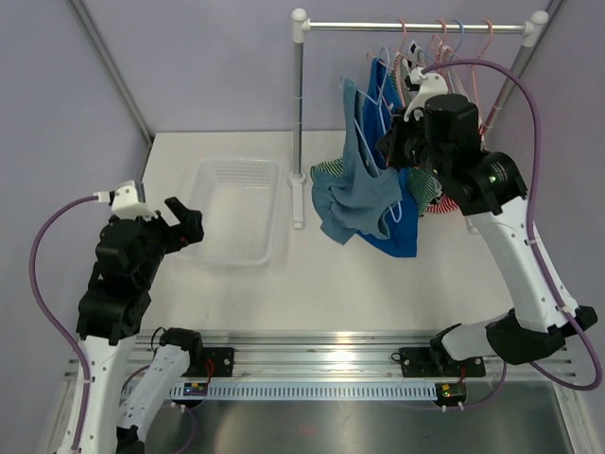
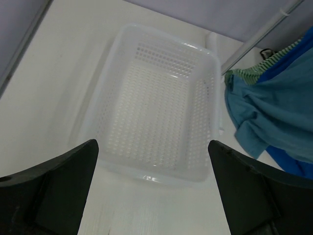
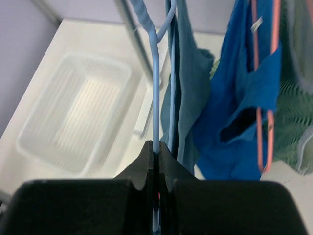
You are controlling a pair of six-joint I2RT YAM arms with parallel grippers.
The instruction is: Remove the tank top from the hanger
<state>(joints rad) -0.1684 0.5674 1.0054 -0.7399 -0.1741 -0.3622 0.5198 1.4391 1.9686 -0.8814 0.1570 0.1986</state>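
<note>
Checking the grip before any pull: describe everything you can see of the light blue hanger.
The light blue hanger is a thin, smooth rod, plastic by its look. In the right wrist view one straight run rises from the shut right gripper, which pinches it, then bends at the top. The teal tank top hangs draped against its right side. Its hook is out of view there.

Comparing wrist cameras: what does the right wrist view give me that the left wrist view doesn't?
Only the right wrist view: the right gripper shut on the light blue hanger wire, and a pink hanger in the bright blue top.
Only the left wrist view: the left gripper, open with nothing between its fingers.
Both: the white basket, the teal tank top and the bright blue top.
</note>
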